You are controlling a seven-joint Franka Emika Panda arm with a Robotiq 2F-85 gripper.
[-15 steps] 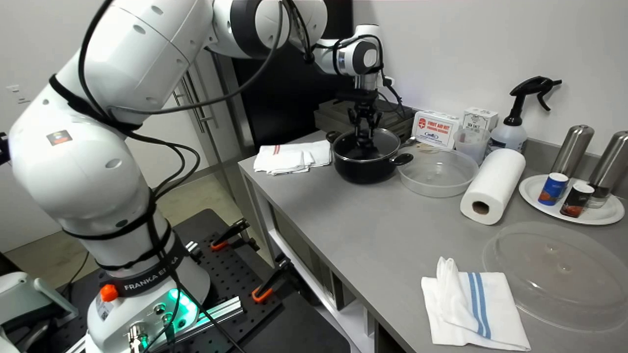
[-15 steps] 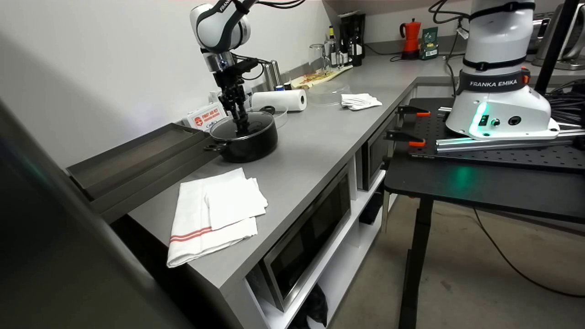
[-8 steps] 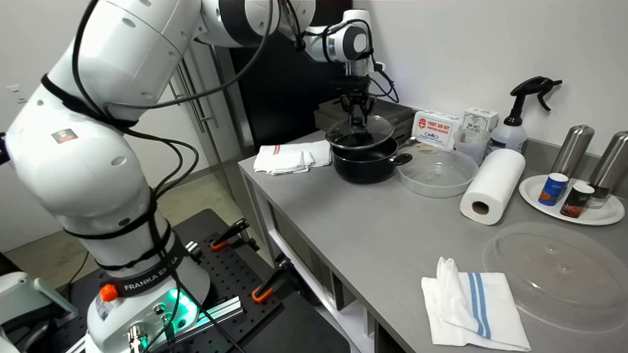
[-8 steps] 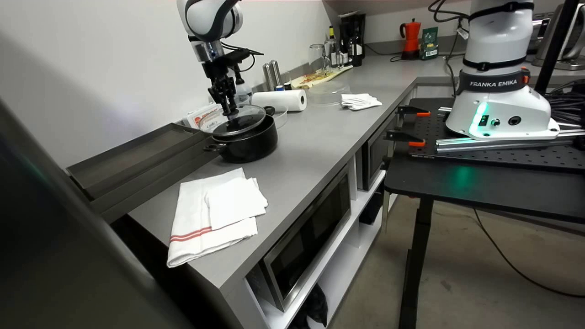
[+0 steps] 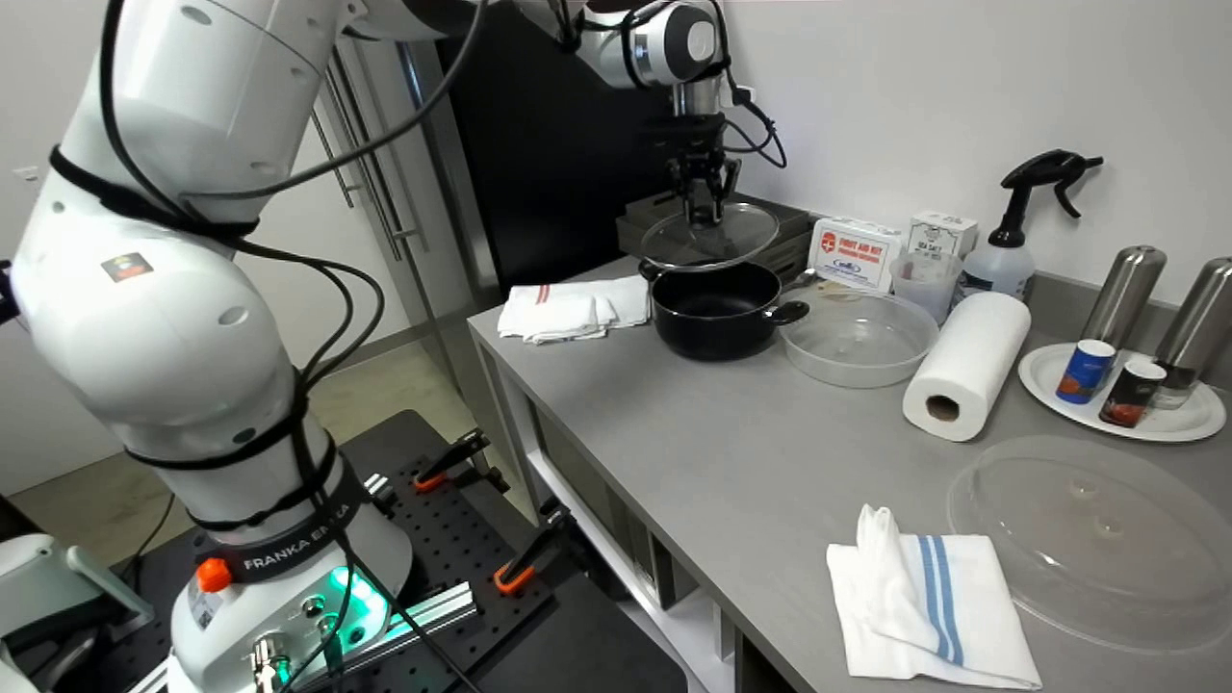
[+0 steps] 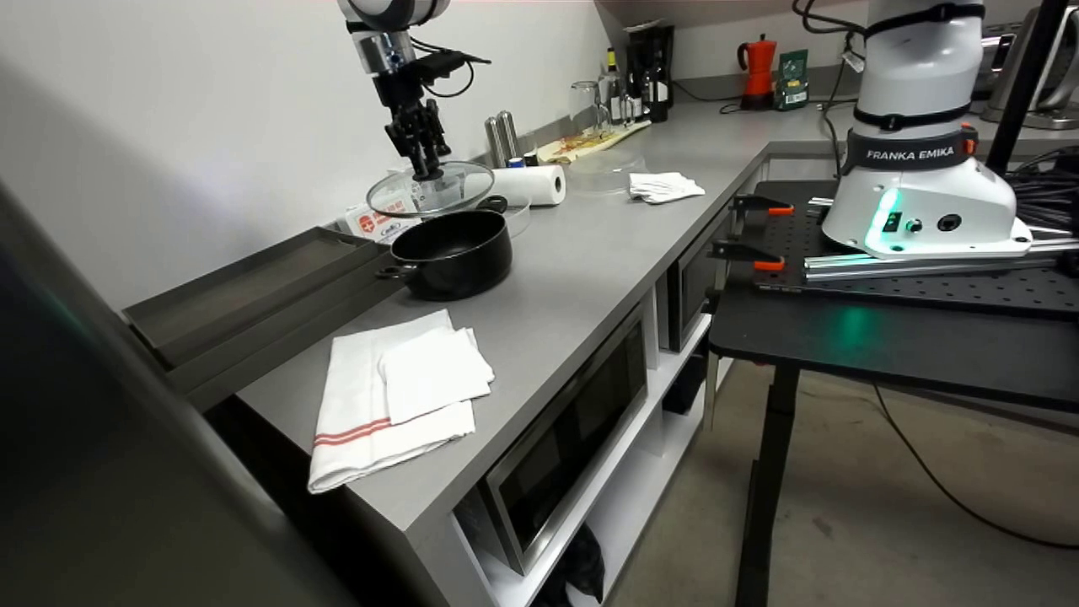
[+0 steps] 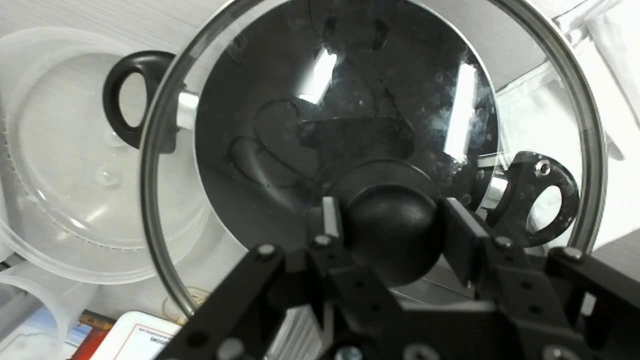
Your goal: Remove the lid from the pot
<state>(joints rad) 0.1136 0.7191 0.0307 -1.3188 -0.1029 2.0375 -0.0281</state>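
Lid [image 6: 451,192] is off and hanging over the pot [image 5: 717,337], with a visible gap between its metal rim and the pot's opening. Looks a bit tilted too. The gripper [image 7: 393,220] is pinched on the round dark knob [image 7: 392,245], fingers [image 7: 459,240] on either side, so the jaws sit only as far apart as the knob is wide. In the wrist view you look through the glass down into the pot.

Room-wise: the pot sits on the gray counter [image 5: 674,433], set back from the front edge with a decent strip of counter in between. Toward the counter's end there's a red-striped towel [image 6: 362,430], folded, one corner poking past the edge. Gray trays [image 6: 261,287] run along the back wall [image 6: 253,110], and one end comes close to a pot handle; can't tell if they touch. A clear plastic tub [image 5: 847,371] is just beside the opposite handle, too tight to call contact. First aid box [image 5: 852,252] is near, behind the tub, and the paper towel roll [image 5: 967,356] lies past it.

Roomiest bit of counter is out front, between the pot, the roll and the blue-striped towel [image 5: 972,597]. A big clear cover [image 5: 1107,539] lies flat right next to that towel.
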